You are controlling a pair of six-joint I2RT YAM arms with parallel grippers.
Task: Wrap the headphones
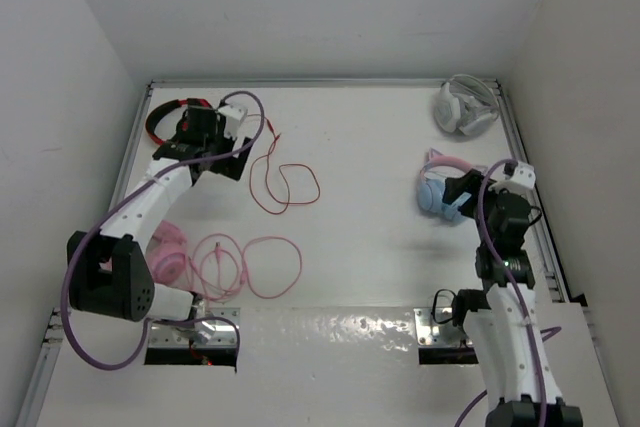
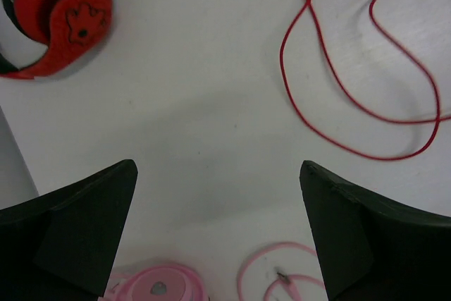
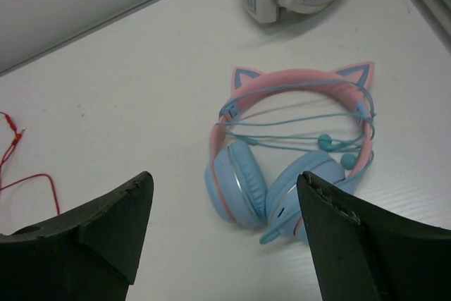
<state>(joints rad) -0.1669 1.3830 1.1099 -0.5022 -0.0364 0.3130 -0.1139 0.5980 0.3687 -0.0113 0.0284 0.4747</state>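
Hovering with the right pincer [image 3: 224,181] released and empty, just near of the light-blue-cupped, pink cat-eared headphones [image 3: 296,96] lying at the right of the white bench [image 1: 370,147]; risking snagging the loosely wound thin blue cable [image 3: 278,139] and unravelling it. Moving with the left pincer [image 2: 218,167] released, far left.

A robotics lab cell: plain white walls [image 1: 330,7] box a white table [image 1: 370,137] with bolted-down arms [image 1: 505,297].

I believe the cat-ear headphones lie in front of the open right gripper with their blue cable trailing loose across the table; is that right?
Not quite. The right wrist view shows the cable strung back and forth across the headphones, under the headband, not trailing over the table. The right gripper is indeed open.
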